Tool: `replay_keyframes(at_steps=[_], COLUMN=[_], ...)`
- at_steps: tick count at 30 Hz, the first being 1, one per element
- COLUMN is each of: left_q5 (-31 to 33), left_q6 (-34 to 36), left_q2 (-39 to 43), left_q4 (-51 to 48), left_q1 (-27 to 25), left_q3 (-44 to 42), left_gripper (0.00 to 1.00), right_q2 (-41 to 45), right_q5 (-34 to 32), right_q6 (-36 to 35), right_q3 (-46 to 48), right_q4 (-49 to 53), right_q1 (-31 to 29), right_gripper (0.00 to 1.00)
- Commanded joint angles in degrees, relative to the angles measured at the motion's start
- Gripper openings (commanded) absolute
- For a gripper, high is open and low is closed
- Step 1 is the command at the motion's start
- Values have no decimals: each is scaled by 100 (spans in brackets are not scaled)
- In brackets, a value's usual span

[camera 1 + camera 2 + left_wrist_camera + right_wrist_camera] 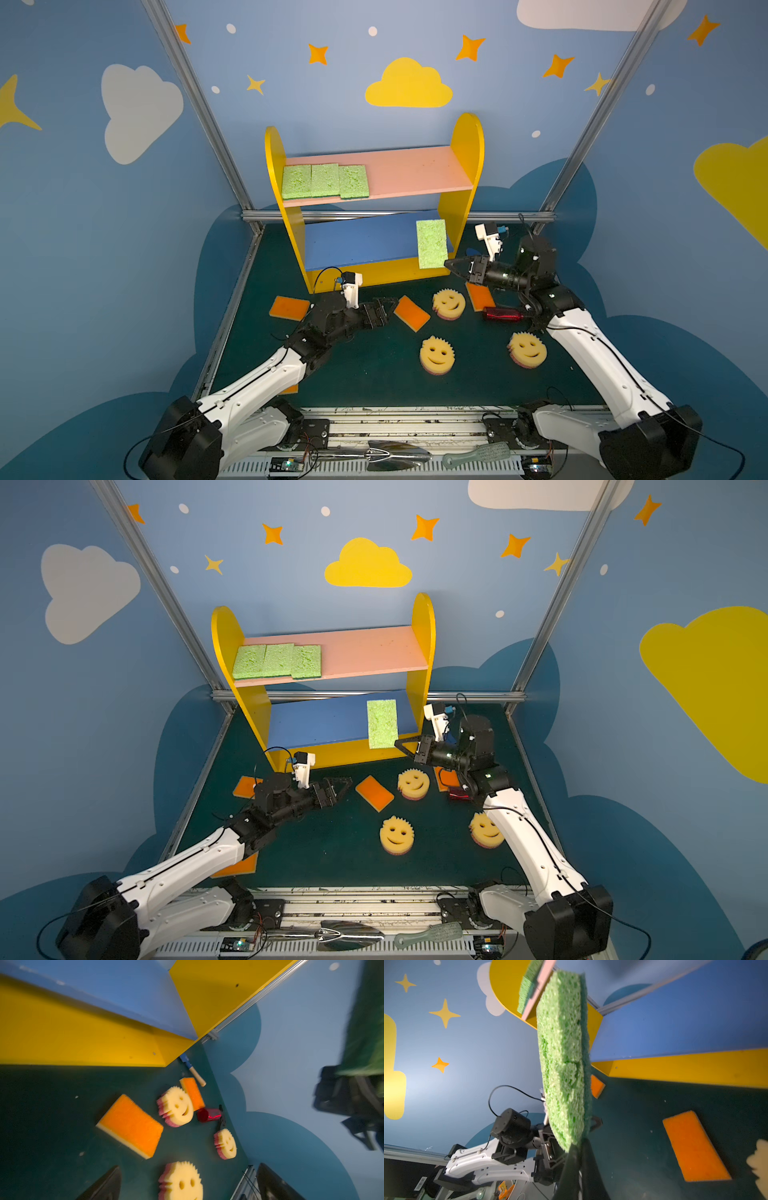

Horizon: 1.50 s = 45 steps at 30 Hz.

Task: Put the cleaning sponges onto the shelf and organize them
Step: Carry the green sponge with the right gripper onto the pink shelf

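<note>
The shelf [467, 137] stands at the back, and three green sponges [325, 180] lie side by side at the left of its pink board [415, 170]. My right gripper [449, 264] is shut on the lower edge of a fourth green sponge [431, 244], held on edge before the right end of the blue board [357, 245]. The wrist view shows that grip [578, 1145]. My left gripper [390, 305] hangs open and empty just left of an orange sponge [411, 313]. On the mat lie more orange sponges [289, 308] [480, 296] and three smiley sponges [449, 304] [436, 354] [527, 349].
A red bottle [503, 313] lies beside my right arm. A blue shovel with a wooden handle [193, 1070] lies by the shelf's right foot. Another orange sponge [291, 389] peeks from under my left arm. A metal trowel [390, 455] and a brush [478, 455] rest on the front rail.
</note>
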State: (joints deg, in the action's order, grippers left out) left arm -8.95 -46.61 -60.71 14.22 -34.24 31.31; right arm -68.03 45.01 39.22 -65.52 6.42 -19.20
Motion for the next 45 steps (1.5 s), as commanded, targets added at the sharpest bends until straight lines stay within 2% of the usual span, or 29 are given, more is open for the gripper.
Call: replay_keyframes(at_steps=[1, 11, 23, 28, 31, 45], left_q5=[302, 516, 980, 1044, 1044, 1053], left_q6=[218, 258, 557, 600, 586, 539], left_q2=[145, -99, 136, 59, -43, -339], left_q4=[-446, -175, -165, -126, -78, 28], left_q1=[-5, 4, 2, 22, 31, 66], left_q3=[-50, -275, -551, -605, -605, -569], left_gripper=[99, 100, 99, 100, 99, 99], right_q2=[-376, -1763, -4041, -4798, -5052, -5467], right_q5=[-23, -310, -193, -106, -90, 49], right_q6=[-77, -418, -618, -609, -557, -244], right_q3=[-774, -3103, -6433, -7513, -7817, -7933], right_q4=[285, 1077, 2133, 2443, 2472, 2019], right_q1=[-85, -382, -556, -676, -712, -788], right_gripper=[0, 0, 0, 0, 0, 0])
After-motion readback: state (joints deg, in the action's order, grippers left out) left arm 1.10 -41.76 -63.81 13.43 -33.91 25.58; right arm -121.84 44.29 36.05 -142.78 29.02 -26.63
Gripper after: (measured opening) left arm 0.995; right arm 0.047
